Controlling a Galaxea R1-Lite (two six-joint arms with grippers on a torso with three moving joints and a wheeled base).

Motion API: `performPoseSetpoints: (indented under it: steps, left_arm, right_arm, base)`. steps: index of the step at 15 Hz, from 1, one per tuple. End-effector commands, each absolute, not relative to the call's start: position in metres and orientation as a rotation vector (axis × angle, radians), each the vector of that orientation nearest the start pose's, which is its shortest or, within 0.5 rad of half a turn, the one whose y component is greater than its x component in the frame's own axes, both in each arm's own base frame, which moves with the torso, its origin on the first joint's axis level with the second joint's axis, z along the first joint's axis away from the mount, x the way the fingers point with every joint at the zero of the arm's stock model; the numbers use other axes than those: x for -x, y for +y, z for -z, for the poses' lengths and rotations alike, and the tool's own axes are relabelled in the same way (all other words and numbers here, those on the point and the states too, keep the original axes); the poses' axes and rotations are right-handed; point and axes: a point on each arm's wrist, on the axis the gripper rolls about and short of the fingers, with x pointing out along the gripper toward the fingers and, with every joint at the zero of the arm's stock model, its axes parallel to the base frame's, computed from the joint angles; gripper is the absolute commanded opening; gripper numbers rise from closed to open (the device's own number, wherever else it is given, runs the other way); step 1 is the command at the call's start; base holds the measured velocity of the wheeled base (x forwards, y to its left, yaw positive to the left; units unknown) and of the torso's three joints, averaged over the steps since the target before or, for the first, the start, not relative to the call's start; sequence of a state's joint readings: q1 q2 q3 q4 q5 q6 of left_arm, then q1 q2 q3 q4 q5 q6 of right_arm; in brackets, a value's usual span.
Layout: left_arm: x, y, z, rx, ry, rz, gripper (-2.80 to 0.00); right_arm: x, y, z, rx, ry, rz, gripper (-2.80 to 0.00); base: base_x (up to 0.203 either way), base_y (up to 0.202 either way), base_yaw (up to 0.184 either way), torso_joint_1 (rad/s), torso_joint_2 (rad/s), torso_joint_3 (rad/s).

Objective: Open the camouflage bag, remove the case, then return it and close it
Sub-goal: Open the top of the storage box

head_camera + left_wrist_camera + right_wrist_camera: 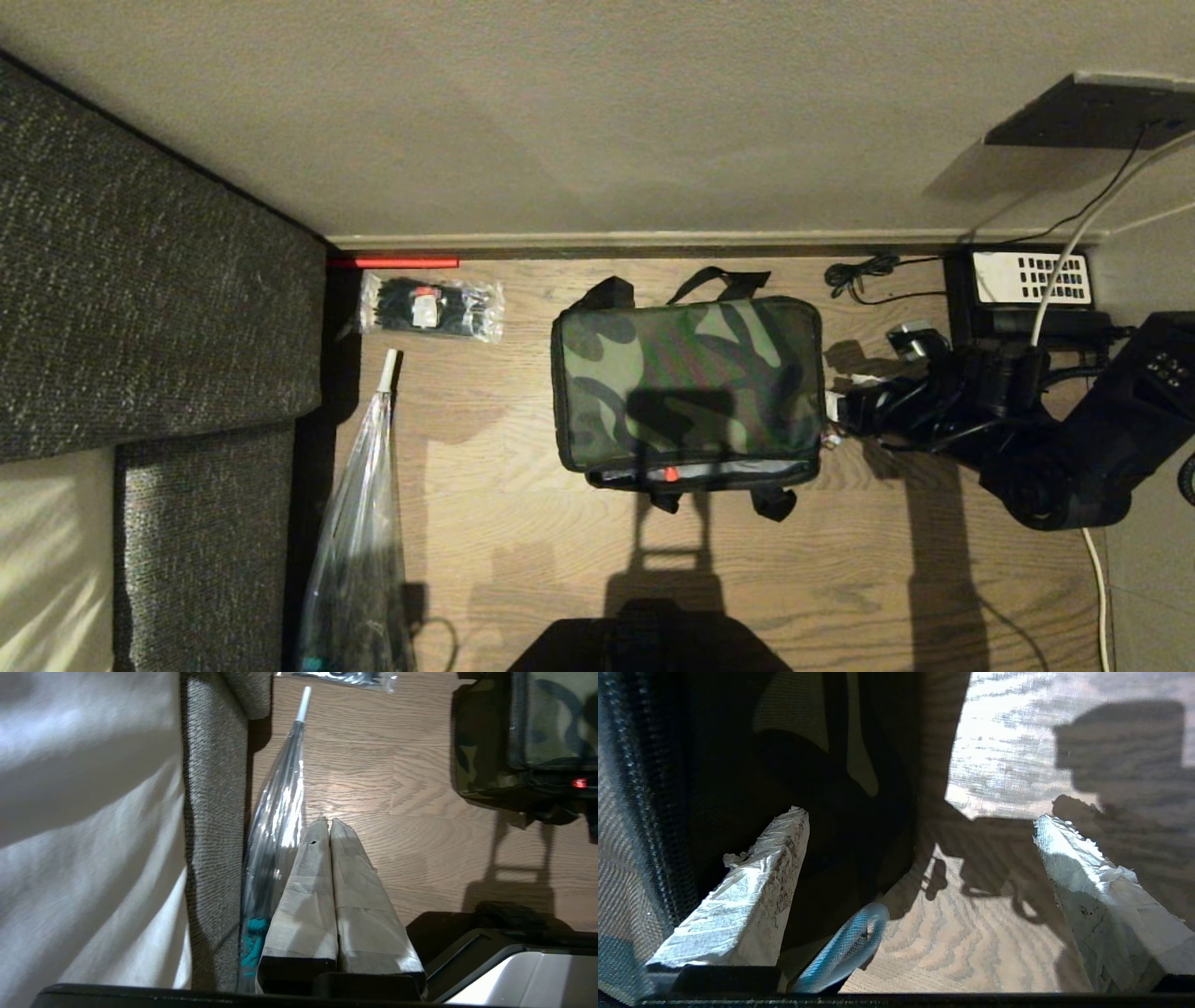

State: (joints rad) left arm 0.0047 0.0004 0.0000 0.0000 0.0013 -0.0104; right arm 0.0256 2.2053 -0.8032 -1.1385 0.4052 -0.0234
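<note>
- The sofa [140, 299] fills the robot's left side, against the wall.
- The camouflage bag [686, 392] sits on the wooden floor [523, 523], lid down; a strip of grey lining and a red dot show along its near edge.
- The right claw [840, 411] is low, just beside the bag's right end, fingers [756, 891] spread wide, holding nothing.
- The left claw [329, 826] hangs near a folded clear umbrella [359, 532], fingers pressed together.

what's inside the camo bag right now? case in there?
Can't confirm. The bag's lid lies nearly shut; only a front gap shows silvery lining and a small red spot. The lid covers everything else, so no case is visible.
</note>
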Motion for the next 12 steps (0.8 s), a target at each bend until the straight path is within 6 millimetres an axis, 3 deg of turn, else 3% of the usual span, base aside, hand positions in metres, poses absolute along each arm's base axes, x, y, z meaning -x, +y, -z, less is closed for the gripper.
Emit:
performPoseSetpoints:
  steps: [1, 9, 12]
  left_arm:
    - [0.023, 0.000, -0.075, 0.011, 0.001, -0.008, -2.80]
    - [0.023, 0.000, -0.075, 0.011, 0.001, -0.008, -2.80]
    - [0.023, 0.000, -0.075, 0.012, 0.000, -0.008, -2.80]
  right_arm:
    - [-0.376, 0.026, -0.051, -0.032, 0.277, -0.455, 0.00]
    - [-0.365, 0.030, -0.049, -0.027, 0.304, -0.471, 0.00]
    - [-0.361, 0.008, -0.058, 0.002, 0.285, -0.419, 0.00]
  base:
    - [0.000, 0.000, 0.000, 0.000, 0.00, 0.000]
    - [0.000, 0.000, 0.000, 0.000, 0.00, 0.000]
    - [0.000, 0.000, 0.000, 0.000, 0.00, 0.000]
